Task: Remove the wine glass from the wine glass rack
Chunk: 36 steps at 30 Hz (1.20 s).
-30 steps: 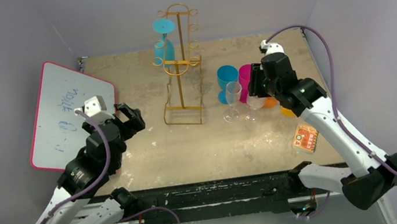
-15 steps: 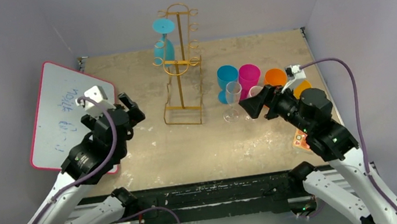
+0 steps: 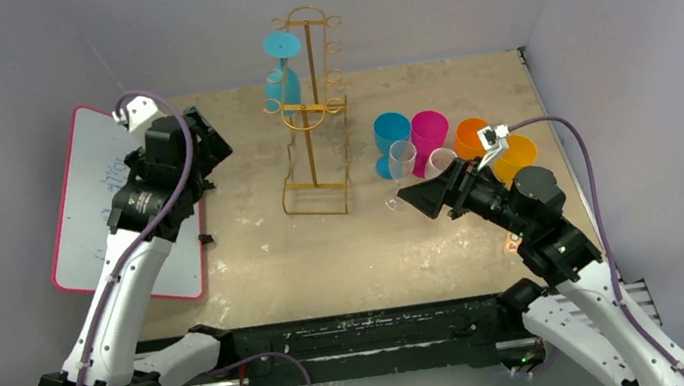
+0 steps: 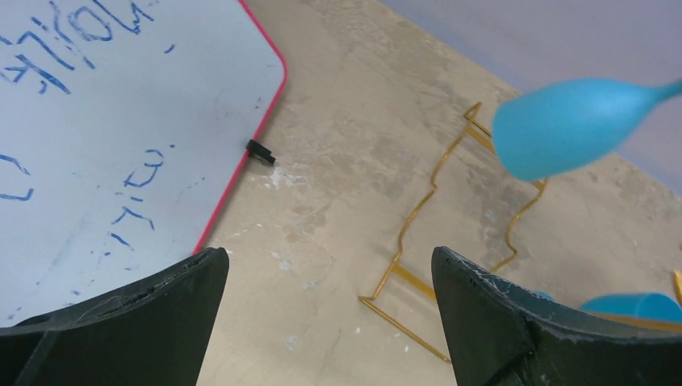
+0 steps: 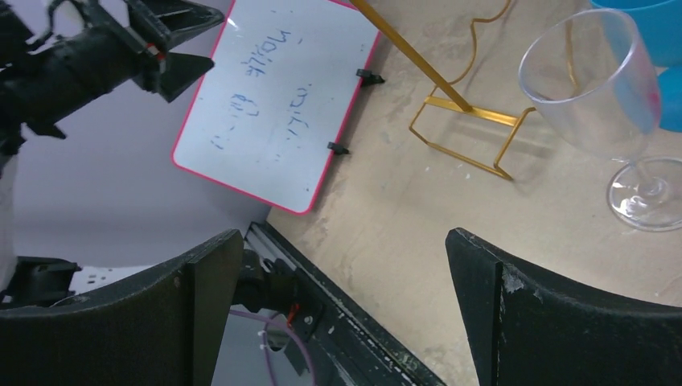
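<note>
Count: one wine glass rack (image 3: 309,117); one teal wine glass (image 3: 282,78), hung upside down on rack's left side. Six loose glasses (image 3: 429,130) right of rack: blue, magenta, two orange, two clear. One whiteboard (image 3: 107,201) left of rack.

Since a second ago: my left gripper (image 3: 212,143) has risen, now nearer rack. My right gripper (image 3: 412,201) has backed off the loose glasses. Both claws spread wide, holding nothing.

Only left wrist shows teal bowl over rack base. Right wrist shows clear glass (image 5: 599,88) foot on table.

Left gripper (image 4: 326,259) fingers spread wide over the table (image 4: 338,161), whiteboard (image 4: 104,137) alongside, blue wine glass (image 4: 571,125) above the gold wine glass rack (image 4: 412,281) base.
</note>
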Motion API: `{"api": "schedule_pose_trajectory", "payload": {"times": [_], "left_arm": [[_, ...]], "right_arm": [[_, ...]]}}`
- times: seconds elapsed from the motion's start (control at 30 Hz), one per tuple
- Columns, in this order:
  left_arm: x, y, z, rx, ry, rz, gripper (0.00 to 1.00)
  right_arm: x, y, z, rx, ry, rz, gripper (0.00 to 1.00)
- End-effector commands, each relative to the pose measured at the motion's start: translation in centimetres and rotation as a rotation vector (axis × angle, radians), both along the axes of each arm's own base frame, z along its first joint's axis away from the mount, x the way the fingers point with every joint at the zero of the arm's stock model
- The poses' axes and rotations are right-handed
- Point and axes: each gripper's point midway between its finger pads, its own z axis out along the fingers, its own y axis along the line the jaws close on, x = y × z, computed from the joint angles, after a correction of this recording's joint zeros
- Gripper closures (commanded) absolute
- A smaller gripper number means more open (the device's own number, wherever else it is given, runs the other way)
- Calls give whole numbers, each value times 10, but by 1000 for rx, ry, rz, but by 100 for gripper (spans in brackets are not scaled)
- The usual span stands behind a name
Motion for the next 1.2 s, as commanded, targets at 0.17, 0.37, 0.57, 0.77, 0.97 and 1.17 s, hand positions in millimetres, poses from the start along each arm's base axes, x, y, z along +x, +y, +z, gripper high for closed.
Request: {"api": "schedule_pose_trajectory", "payload": {"times": [0.17,0.37,0.57,0.77,0.97,1.17], "left_arm": [[24,-15,35,-203,-58,-105,2],[37,-19,65,-249,-157,-101,2],[72,-57,81,-311,-155,-246,3],[117,-82,103,-404,-201,-286,4],[158,-122,107,-459,-172,-441,10],[181,-124,84,-409,-122,-426,20]], "right_arm": [[0,-16,9,135,137,-140,0],[-10,-26,32,193,13,-154,0],[-24,-21,37,182,-36,-78,0],[-28,-20,35,151,-17,-64,0],[-30,-20,25,105,31,-55,0],[-33,-21,22,88,29,-51,0]]}}
